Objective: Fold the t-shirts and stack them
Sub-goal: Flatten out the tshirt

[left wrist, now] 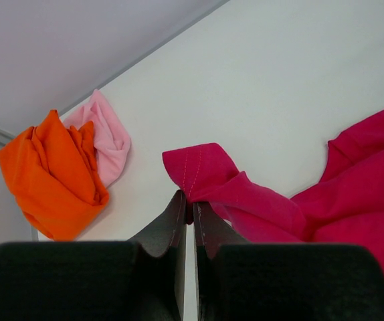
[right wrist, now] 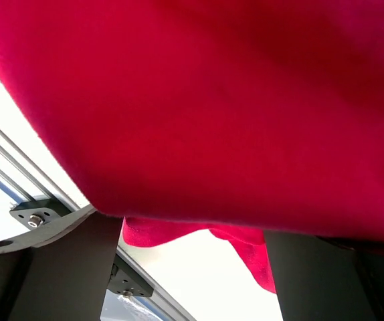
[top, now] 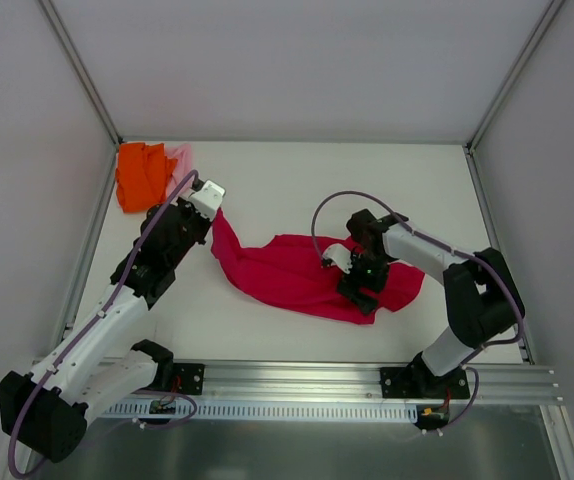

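Note:
The crimson-red t-shirt [top: 297, 275] lies crumpled mid-table, one corner pulled out toward the far left. My left gripper [top: 213, 208] is shut on that corner; in the left wrist view the jaws [left wrist: 188, 208] pinch a hemmed fold of red cloth [left wrist: 245, 197]. At the back left the orange t-shirt [top: 139, 176] [left wrist: 53, 175] is bunched up, with the pale pink t-shirt [top: 180, 158] [left wrist: 109, 134] against it. My right gripper [top: 361, 284] is over the red shirt's right part. Its fingers [right wrist: 61, 267] stand wide apart and open, and red cloth [right wrist: 212, 100] fills the right wrist view above them.
A metal rail [top: 367, 380] [right wrist: 35, 217] runs along the table's near edge, below the arms' bases. White walls enclose the table on the left, right and back. A cable [top: 332, 205] loops above the right wrist.

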